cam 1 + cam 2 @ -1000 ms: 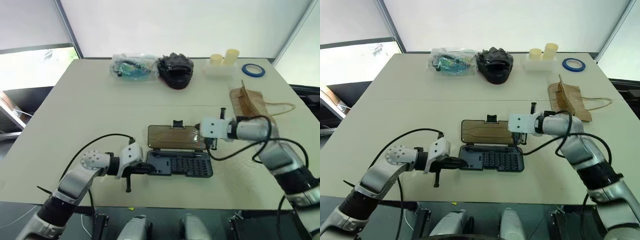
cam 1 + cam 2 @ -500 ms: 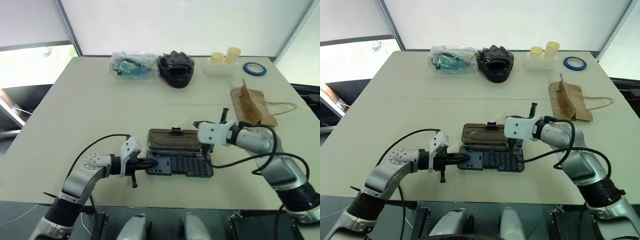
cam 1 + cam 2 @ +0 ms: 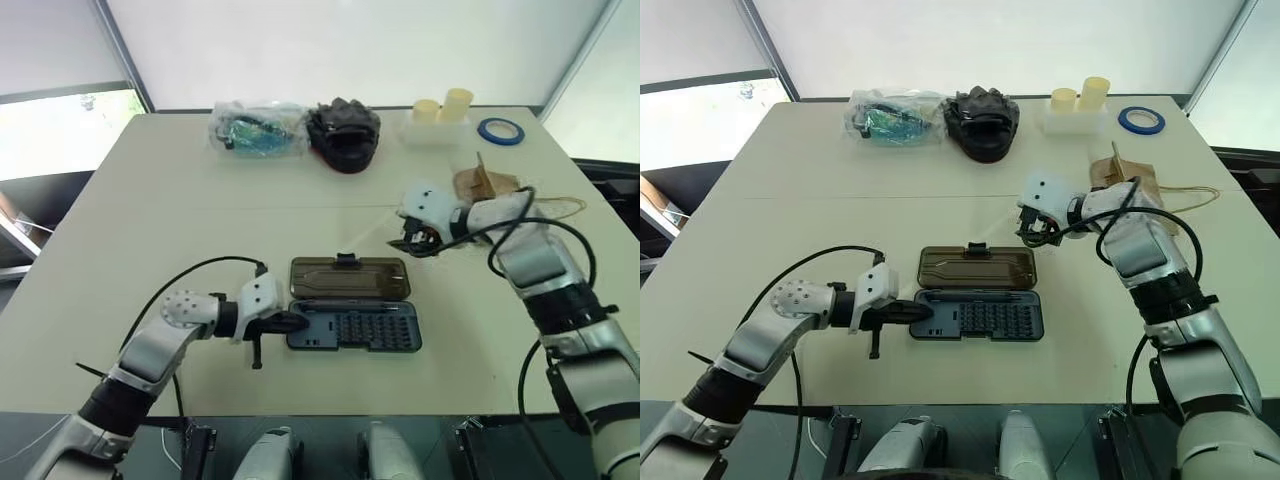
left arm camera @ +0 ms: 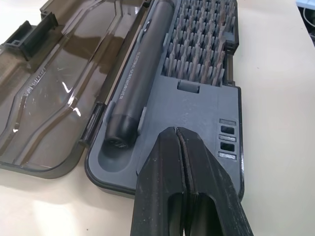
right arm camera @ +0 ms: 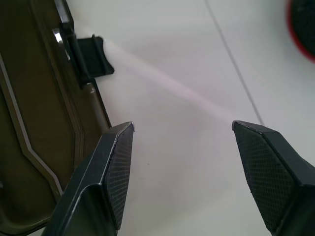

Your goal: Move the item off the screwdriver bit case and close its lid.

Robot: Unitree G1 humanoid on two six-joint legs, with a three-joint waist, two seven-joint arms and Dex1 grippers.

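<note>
The screwdriver bit case (image 3: 360, 330) lies open near the table's front edge, with rows of bits and a dark pen-shaped driver (image 4: 141, 73) in its tray. Its smoky-brown lid (image 3: 348, 278) lies flat behind the tray, the black clasp (image 5: 96, 56) on its far edge. My left gripper (image 3: 292, 322) is shut, and its tips (image 4: 177, 132) sit over the tray's left end. My right gripper (image 3: 410, 240) hangs open over bare table, to the right of and behind the lid, holding nothing. The brown paper bag, the item (image 3: 485, 185), lies on the table behind my right arm, clear of the case.
Along the far edge sit a clear plastic bag of blue-green parts (image 3: 255, 130), a black bundle of gloves (image 3: 343, 132), a white tray with two pale yellow cylinders (image 3: 440, 115) and a blue tape roll (image 3: 498, 131). The bag's twine handles (image 3: 560, 205) trail to the right.
My right gripper pulled away from the lid toward the paper bag and opened. The lid, tipped up half a second ago, lies flat open again. My left gripper has stayed put.
</note>
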